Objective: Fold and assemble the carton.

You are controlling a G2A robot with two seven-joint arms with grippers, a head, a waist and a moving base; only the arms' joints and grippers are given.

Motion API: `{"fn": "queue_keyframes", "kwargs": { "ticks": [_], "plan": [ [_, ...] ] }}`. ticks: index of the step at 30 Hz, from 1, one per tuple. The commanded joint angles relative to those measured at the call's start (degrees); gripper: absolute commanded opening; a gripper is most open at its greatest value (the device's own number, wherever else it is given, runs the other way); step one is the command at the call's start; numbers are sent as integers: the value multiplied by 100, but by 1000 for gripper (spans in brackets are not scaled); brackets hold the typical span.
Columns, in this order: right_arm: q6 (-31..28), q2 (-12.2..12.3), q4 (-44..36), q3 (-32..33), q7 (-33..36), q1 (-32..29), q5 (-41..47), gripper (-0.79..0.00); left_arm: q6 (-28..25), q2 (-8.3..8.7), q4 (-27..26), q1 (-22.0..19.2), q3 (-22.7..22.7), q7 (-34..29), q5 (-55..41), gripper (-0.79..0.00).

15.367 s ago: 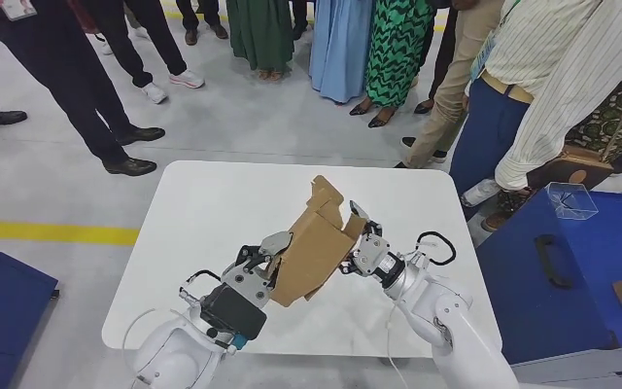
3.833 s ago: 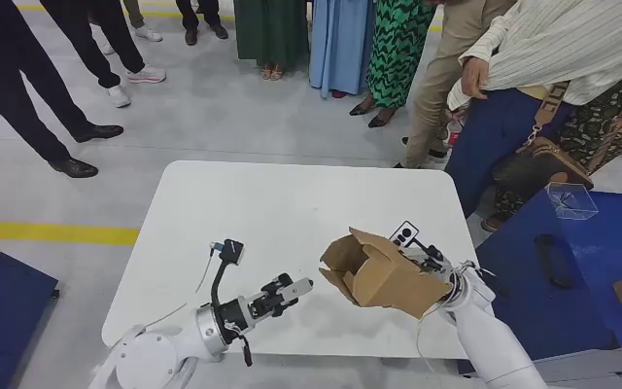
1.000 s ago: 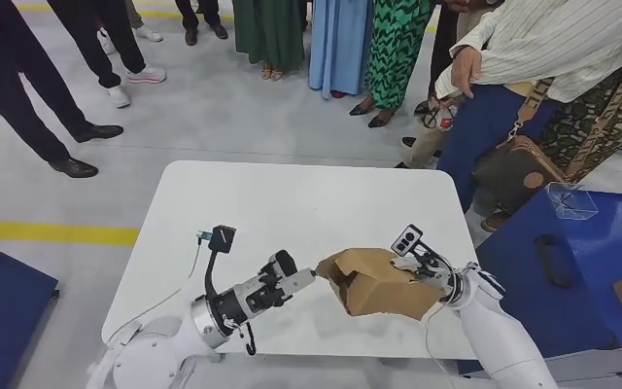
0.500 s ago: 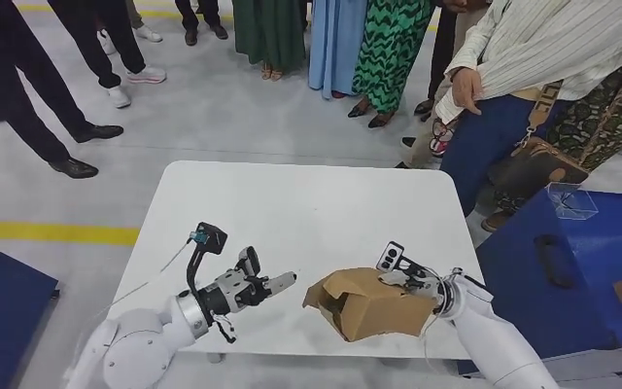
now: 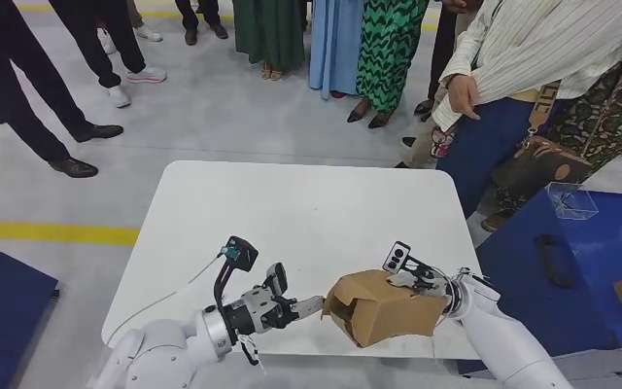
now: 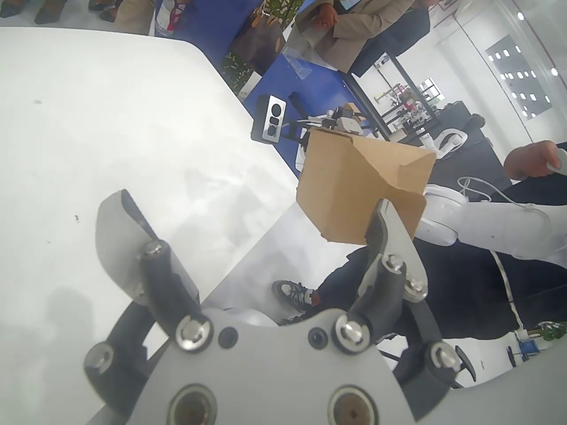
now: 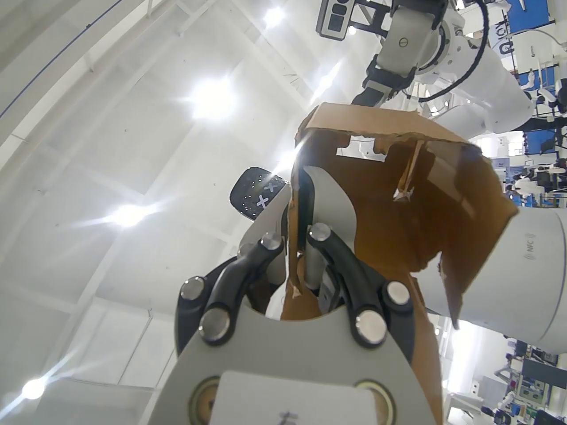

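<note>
Here's the carton (image 5: 384, 306), plain brown card, down at the near edge of the table (image 5: 292, 204), toward its near right corner. From above, the right gripper (image 5: 420, 282) sits at the carton's far right side. The left gripper (image 5: 313, 305) comes in from the other side, its tip just beside the carton's open end. Touching or not? The top view won't settle it, nor whether the carton's underside rests on the table.

The left wrist view gives what the overhead can't: the fingers (image 6: 390, 232) are spread wide with nothing between them. One stands over bare white table and the other overlaps the carton's lower edge in the picture. From here the carton shows only its outer faces and a slanting crease, with one corner seen against the floor past the table's edge.

The right wrist view opens up the inside. That gripper is clamped on one carton wall, one finger (image 7: 328, 205) inside the box and the other outside, with the card pinched between them. It also shows a slot cut in the panel beyond and ragged flap edges. The left arm rises behind the carton's rim.
</note>
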Motion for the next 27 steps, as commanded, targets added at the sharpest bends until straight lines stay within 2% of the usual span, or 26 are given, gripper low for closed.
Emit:
{"fn": "queue_keyframes", "kwargs": {
  "ticks": [1,27],
  "plan": [
    [-28,26,9,-23,29,31,-15,-785,12,-7,4,-16,93,-12,-13,0],
    [-69,30,32,-224,69,227,-144,-785,516,-156,648,-860,1049,-287,187,0]
  ]
}}
